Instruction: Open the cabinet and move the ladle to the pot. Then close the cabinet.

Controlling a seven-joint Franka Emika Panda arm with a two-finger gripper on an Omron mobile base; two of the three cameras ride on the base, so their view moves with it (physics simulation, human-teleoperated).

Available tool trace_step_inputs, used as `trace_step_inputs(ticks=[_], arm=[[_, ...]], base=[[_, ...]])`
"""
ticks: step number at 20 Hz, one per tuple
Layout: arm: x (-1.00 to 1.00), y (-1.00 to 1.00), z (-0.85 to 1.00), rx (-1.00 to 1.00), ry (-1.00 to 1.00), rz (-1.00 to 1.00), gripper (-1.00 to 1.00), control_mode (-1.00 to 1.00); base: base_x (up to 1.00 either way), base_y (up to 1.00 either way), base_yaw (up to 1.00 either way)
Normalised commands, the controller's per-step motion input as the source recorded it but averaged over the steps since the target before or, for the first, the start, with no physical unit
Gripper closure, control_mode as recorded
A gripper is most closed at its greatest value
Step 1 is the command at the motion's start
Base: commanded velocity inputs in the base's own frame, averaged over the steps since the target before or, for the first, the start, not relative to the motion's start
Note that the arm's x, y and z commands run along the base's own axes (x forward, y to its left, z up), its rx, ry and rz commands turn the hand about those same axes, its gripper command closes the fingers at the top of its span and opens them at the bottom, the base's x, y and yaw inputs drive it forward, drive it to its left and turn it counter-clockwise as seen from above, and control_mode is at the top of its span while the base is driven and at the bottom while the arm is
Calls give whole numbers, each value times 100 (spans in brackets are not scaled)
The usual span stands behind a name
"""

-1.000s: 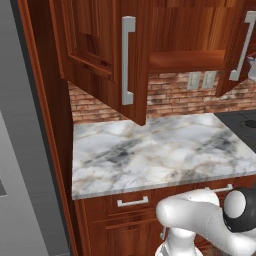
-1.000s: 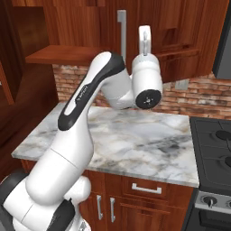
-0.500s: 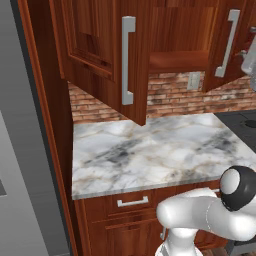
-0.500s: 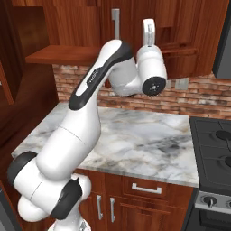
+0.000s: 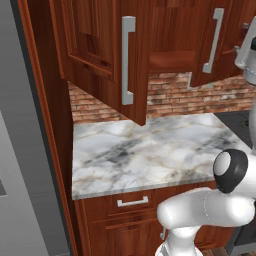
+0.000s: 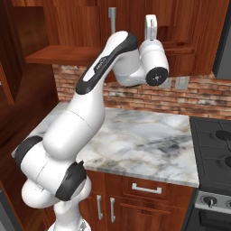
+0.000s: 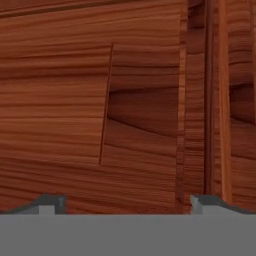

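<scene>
The hand [image 7: 127, 202] stands wide open and holds nothing; in the hand view its two fingertips [image 7: 50, 202] are far apart, directly facing a reddish-brown panelled wood surface, and whether they touch it I cannot tell. In the right base view the hand [image 6: 151, 25] is raised high, in front of the cabinet [image 6: 135, 27]. The cabinet has two doors, each with one long silver bar handle. The left door [image 5: 100, 55] is swung open toward the near side, with its handle [image 5: 128, 60] on the free edge; the right door [image 5: 220, 40] is also partly open. Between them one inner shelf [image 5: 170, 60] is visible, and I cannot make out anything lying on it. Below, the marble counter [image 5: 145, 150] runs along a brick wall [image 5: 200, 95]. On the right is a stove [image 6: 214, 144] with dark burners.
</scene>
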Motion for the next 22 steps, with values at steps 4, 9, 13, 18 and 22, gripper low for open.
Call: trace_step_inputs(ticks=[4, 9, 13, 18, 22], arm=[[58, 0, -20, 0, 0, 0, -100, -100], [56, 1, -27, 0, 0, 0, -100, -100], [52, 0, -23, 0, 0, 0, -100, -100], [48, 0, -14, 0, 1, -1, -100, -100], [42, 0, -6, 0, 4, -4, -100, -100]], base=[[0, 0, 0], [0, 0, 0], [0, 0, 0], [0, 0, 0], [0, 0, 0]])
